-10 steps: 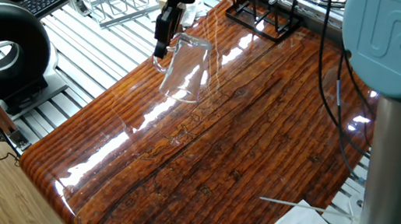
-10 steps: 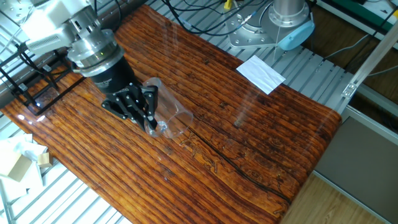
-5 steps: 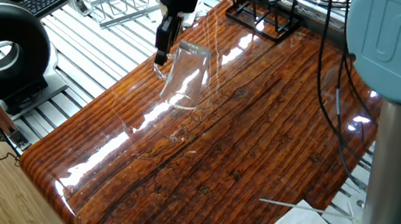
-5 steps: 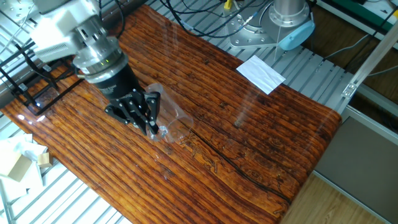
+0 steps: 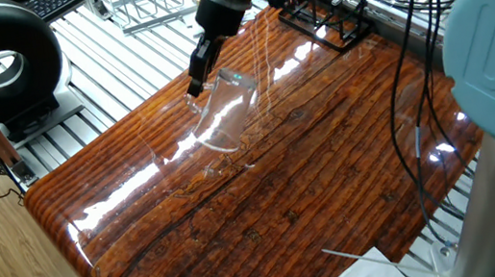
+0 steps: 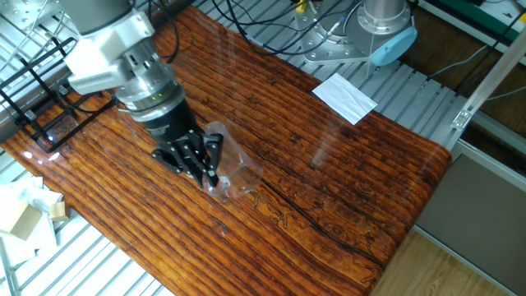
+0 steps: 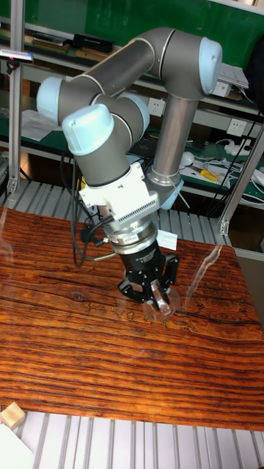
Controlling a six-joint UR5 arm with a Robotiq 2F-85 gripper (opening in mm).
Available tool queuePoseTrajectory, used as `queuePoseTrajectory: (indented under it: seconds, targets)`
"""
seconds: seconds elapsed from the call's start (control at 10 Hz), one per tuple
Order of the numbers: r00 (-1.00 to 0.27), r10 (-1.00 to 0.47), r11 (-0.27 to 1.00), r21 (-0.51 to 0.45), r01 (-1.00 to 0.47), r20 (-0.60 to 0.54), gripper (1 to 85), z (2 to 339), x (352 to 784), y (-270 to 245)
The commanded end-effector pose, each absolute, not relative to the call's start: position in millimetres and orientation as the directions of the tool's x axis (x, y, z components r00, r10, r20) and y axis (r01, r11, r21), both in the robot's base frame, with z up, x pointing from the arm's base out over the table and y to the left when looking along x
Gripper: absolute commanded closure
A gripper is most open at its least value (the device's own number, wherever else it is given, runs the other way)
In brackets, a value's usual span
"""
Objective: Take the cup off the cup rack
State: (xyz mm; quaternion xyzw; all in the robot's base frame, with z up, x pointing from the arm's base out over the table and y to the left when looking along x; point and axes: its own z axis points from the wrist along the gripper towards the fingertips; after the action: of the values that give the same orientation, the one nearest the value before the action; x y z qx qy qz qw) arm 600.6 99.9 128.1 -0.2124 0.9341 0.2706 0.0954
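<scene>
- Clear glass, the cup (image 5: 223, 113) is off the cup rack (image 5: 323, 19) and hangs tilted low over the wooden table (image 5: 266, 204), its open mouth turned down toward the table; whether its base touches the wood cannot be told.
- The gripper (image 5: 194, 76) has its black fingers (image 6: 200, 159) clenched on the cup's handle, at the cup's left edge in one fixed view.
- In the other fixed view the cup (image 6: 232, 168) shows as a faint see-through shape just right of the gripper (image 6: 205, 171), with the fingers closed against it.
- In the tall fixed view the gripper (image 7: 152, 293) points down at the table and the cup (image 7: 163, 302) sits at its tips, hard to make out.
- The black wire cup rack stands well apart from the cup, at the table's far right corner in one fixed view and at the far left edge (image 6: 45, 99) in the other.
- A white sheet of paper (image 6: 345, 97) lies on the far right part of the table in the other fixed view, away from the cup.
</scene>
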Motion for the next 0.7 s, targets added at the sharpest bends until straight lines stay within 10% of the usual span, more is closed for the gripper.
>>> queuePoseTrajectory:
  seconds: [0.0,0.6]
  targets:
    - [-0.900,-0.304,0.751,0.503,-0.429,-0.313,84.7,131.8,601.9,115.9]
    - [-0.884,-0.315,0.730,0.506,-0.458,-0.346,84.7,125.6,606.6,130.8]
